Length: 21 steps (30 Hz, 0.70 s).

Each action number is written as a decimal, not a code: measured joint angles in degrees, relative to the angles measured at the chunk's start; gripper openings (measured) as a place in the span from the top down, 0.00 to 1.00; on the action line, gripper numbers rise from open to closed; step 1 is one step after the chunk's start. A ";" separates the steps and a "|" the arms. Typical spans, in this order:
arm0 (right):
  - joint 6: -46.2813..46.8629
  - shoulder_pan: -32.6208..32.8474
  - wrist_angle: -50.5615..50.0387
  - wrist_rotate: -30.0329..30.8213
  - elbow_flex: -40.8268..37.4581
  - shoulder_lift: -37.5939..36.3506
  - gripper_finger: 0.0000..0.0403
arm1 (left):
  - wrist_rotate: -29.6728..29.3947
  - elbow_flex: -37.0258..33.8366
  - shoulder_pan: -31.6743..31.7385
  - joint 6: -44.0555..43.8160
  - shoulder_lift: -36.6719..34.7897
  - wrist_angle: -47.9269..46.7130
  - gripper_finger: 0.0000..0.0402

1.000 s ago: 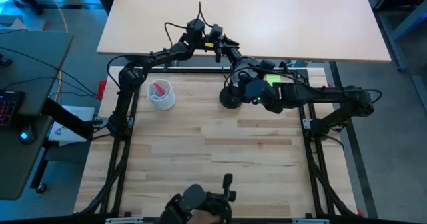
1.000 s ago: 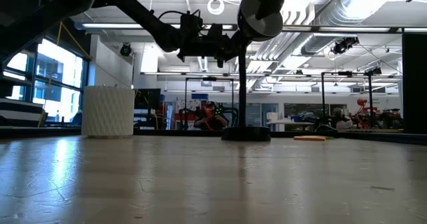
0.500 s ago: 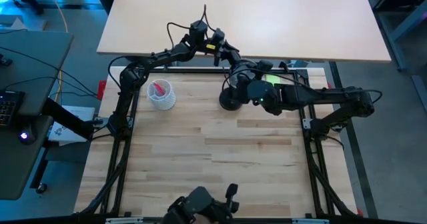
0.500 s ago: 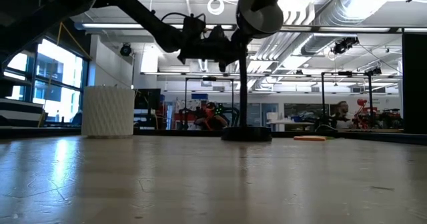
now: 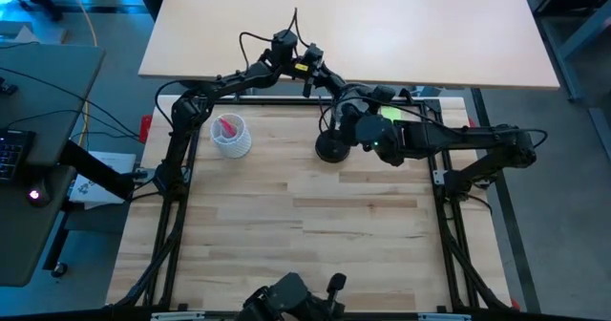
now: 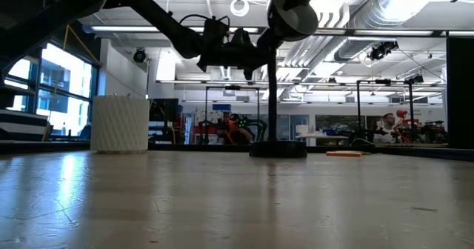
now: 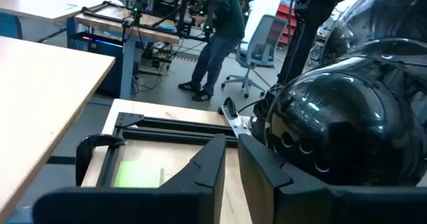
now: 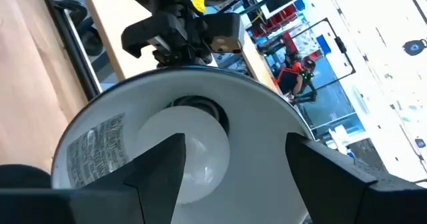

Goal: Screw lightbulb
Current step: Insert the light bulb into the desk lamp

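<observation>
A black desk lamp stands on its round base [image 5: 331, 147] at the table's far middle. Its head [image 7: 333, 124] is a glossy black dome. Seen from the right wrist, the white lightbulb [image 8: 200, 161] sits in the socket inside the white shade [image 8: 260, 111]. My right gripper [image 8: 233, 151] is open at the shade's mouth, one finger [image 8: 157, 167] in front of the bulb's side and the other [image 8: 320, 167] clear of it. My left gripper [image 7: 231, 164] is shut and level beside the back of the lamp head, high above the table [image 6: 255, 52]. My left gripper's shut fingers [image 7: 257, 167] lie close against the lower edge of the lamp head's dome [image 7: 283, 164], coming level from the table's left. I cannot tell whether they touch it. My right gripper's one finger overlaps the bulb's side [image 8: 180, 177]. Whether it touches the bulb cannot be told.
A white ribbed cup [image 5: 229, 136] with pink items stands left of the lamp. A second, pale tabletop [image 5: 382, 34] lies beyond the far edge. A green patch [image 5: 391, 114] lies on the tabletop beside the far rail. A person [image 7: 217, 37] stands in the room behind.
The lamp's base has shifted a little, mostly toward the table's near edge. My left gripper has followed it slightly toward the near edge and turned its wrist somewhat. My right gripper has stayed at the shade's mouth.
</observation>
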 joint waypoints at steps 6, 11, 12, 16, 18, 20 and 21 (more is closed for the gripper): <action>0.61 0.13 0.19 -3.00 0.04 0.00 0.36 | 0.68 0.00 -0.69 0.51 0.00 0.11 0.95; 1.07 1.58 -0.16 -2.94 0.00 0.15 0.36 | 2.55 0.00 -1.52 0.59 0.00 -0.72 0.98; 1.11 1.90 -0.18 -2.90 -0.04 0.17 0.36 | 3.35 0.00 -1.60 0.66 0.00 -1.18 0.99; 2.72 3.10 -1.03 -2.06 -0.04 0.19 0.36 | 5.66 -0.02 -1.51 1.25 -0.10 -2.99 0.99; 3.91 3.66 -1.84 -1.35 -0.09 0.21 0.36 | 5.99 -0.02 -1.51 2.02 -0.26 -3.70 0.99; 4.36 4.10 -2.54 -0.40 -0.09 0.22 0.36 | 6.05 0.02 -1.53 2.69 -0.42 -4.18 0.99; 4.67 4.41 -2.59 -0.11 -0.09 0.22 0.36 | 5.95 0.04 -1.57 3.04 -0.42 -4.43 0.99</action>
